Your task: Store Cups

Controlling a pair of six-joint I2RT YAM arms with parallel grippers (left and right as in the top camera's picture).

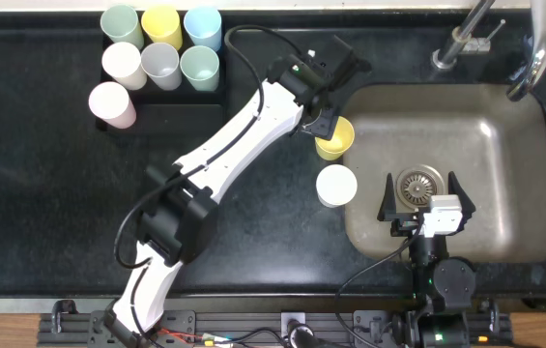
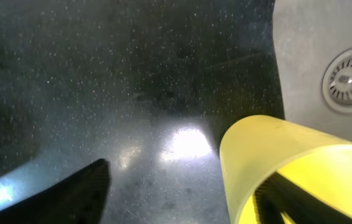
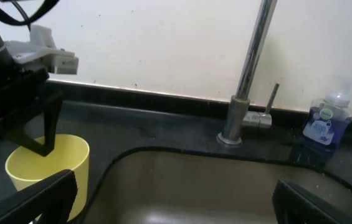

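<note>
Black countertop point(image 1: 60, 213) meets a steel sink point(image 1: 504, 145). The left gripper point(image 1: 326, 121) is closing, one finger dipped inside the yellow cup point(image 1: 338, 143) (the other well outside its wall), clamping nothing. The right gripper point(image 1: 422, 198) hangs open and empty above the sink.

The yellow cup point(image 2: 269, 155) is cut off at the left wrist view's edge

Counter point(image 1: 50, 193): black, speckled, with a steel sink point(image 1: 504, 232) set into its right part.
Tray point(image 1: 171, 97): black, back left, holding seven cups.
Pale pink cup point(image 1: 112, 105): in the tray's front left corner.
White cup point(image 1: 336, 185): by the sink's left rim.
Yellow cup point(image 1: 335, 140): near the white cup; its base is hidden.
Faucet point(image 1: 456, 43): behind the sink.
</note>
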